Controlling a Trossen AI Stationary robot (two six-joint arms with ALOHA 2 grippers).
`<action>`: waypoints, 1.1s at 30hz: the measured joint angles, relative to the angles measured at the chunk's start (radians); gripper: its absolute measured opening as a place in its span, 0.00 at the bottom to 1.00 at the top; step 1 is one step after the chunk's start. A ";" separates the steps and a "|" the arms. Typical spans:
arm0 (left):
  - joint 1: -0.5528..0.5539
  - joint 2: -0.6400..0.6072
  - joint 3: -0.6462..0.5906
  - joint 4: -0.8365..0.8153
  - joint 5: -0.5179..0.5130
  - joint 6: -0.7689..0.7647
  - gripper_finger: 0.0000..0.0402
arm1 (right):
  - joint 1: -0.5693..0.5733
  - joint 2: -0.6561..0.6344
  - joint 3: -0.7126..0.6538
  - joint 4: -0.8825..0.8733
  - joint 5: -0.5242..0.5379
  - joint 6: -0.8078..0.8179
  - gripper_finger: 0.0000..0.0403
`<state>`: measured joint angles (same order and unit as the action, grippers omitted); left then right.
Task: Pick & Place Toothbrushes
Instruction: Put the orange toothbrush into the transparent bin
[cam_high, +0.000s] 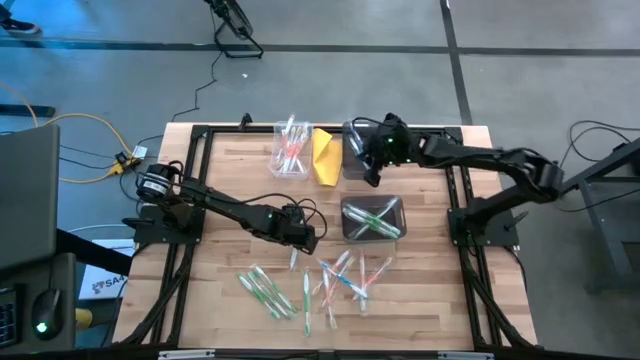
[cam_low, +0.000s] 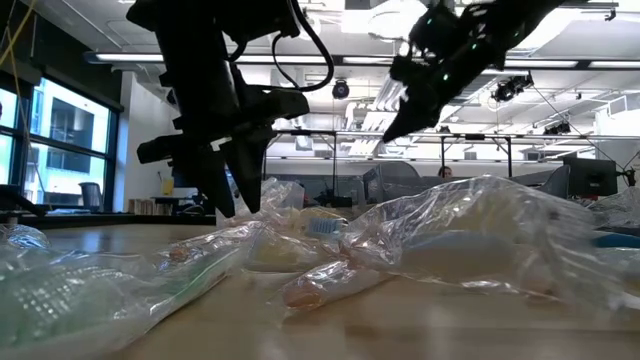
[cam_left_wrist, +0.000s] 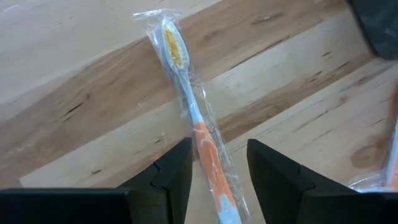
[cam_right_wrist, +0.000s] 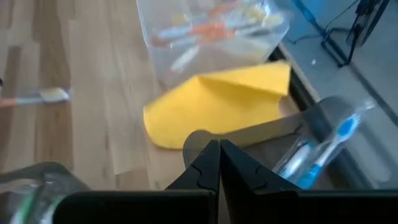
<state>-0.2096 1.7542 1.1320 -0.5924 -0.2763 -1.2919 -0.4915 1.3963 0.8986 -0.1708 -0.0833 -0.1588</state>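
Observation:
An orange-and-blue toothbrush in a clear wrapper lies flat on the wooden table. My left gripper is open and points steeply down over it, one finger on either side of the orange handle, apart from it. In the high view this gripper is at the table's middle. My right gripper is shut with nothing in it. It hovers at the far side above a dark bin holding a blue toothbrush. More wrapped toothbrushes lie scattered near the front edge.
A clear bin with orange toothbrushes stands at the far side, and a yellow folded cloth lies next to it. A third bin with green toothbrushes sits right of centre. Green toothbrushes lie at the near left.

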 joint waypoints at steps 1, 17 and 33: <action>0.000 0.000 0.000 0.000 0.000 0.000 0.37 | 0.000 0.024 0.000 0.006 -0.001 -0.001 0.01; 0.000 0.034 -0.001 -0.017 -0.002 0.004 0.37 | 0.046 -0.028 0.000 0.007 0.007 0.002 0.01; -0.001 0.119 0.001 0.033 0.026 0.001 0.37 | 0.055 -0.180 0.000 -0.066 0.003 0.003 0.01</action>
<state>-0.2104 1.8734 1.1328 -0.5594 -0.2498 -1.2909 -0.4366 1.2167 0.8986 -0.2373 -0.0802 -0.1553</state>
